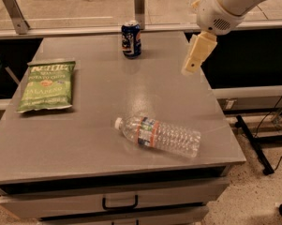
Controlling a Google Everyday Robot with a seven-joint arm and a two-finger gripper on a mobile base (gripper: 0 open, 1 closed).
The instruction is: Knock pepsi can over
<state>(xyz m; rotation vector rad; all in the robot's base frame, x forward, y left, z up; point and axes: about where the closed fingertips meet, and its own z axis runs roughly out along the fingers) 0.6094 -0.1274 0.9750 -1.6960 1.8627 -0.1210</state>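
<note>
My white arm (234,1) enters from the upper right; my cream hand (189,69) hangs below it, pointing down and left.

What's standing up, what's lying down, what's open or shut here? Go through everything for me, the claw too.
pepsi can: upright, at the far edge of the table, nothing touching it.
water bottle: lying on its side near the front, cap on.
chip bag: lying flat on the left.
drawer: shut.
claw: in the air over the table's right side, right of the can, touching nothing.
</note>
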